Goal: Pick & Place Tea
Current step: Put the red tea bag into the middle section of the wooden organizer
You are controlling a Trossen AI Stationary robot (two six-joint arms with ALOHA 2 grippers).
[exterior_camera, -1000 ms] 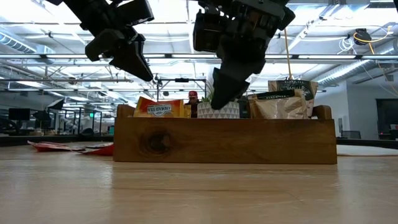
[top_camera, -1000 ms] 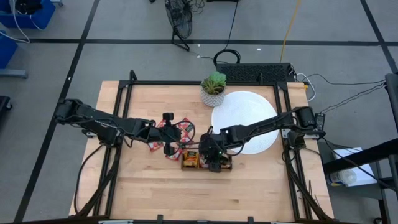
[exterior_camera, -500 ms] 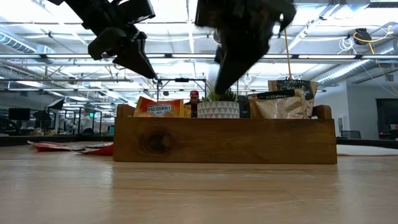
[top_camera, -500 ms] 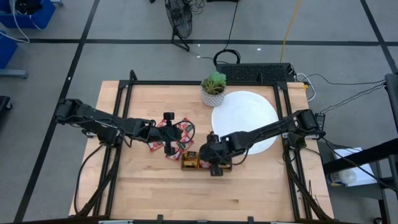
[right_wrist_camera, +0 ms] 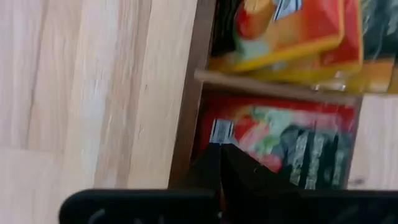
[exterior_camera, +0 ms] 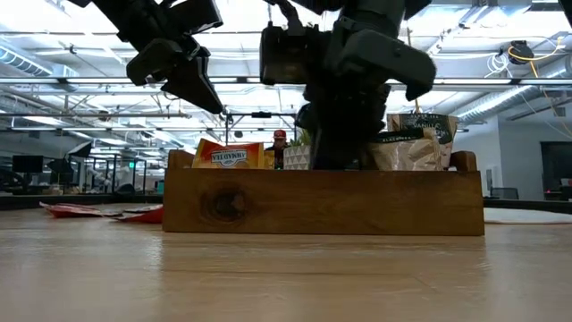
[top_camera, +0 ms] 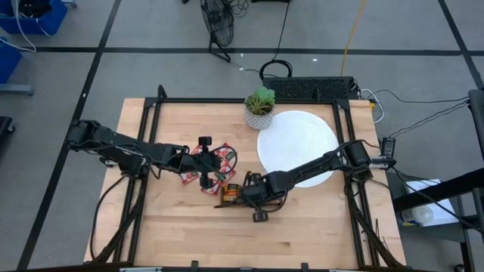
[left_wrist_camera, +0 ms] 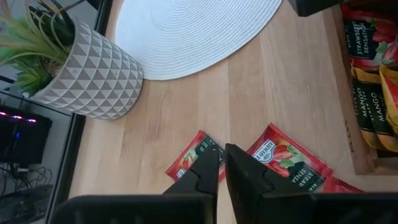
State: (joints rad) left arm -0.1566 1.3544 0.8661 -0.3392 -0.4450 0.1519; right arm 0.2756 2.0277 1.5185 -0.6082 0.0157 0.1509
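A: Red sachets (left_wrist_camera: 283, 158) loose on the tabletop (top_camera: 181, 227), at nine o'clock from the wooden tray (exterior_camera: 322, 201); left gripper (left_wrist_camera: 221, 165) above them, fingers nearly together, holding nothing.

B: Orange-yellow and red packets (right_wrist_camera: 280, 134) already filed in the tray. Right gripper (right_wrist_camera: 221, 162) over its compartments, fingers together, empty. Partly done, probably; several left to move.

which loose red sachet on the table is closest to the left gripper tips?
The red sachet right at the left gripper tips, its corner tucked behind them. The other loose red sachet lies beside it, nearer the wooden tray.
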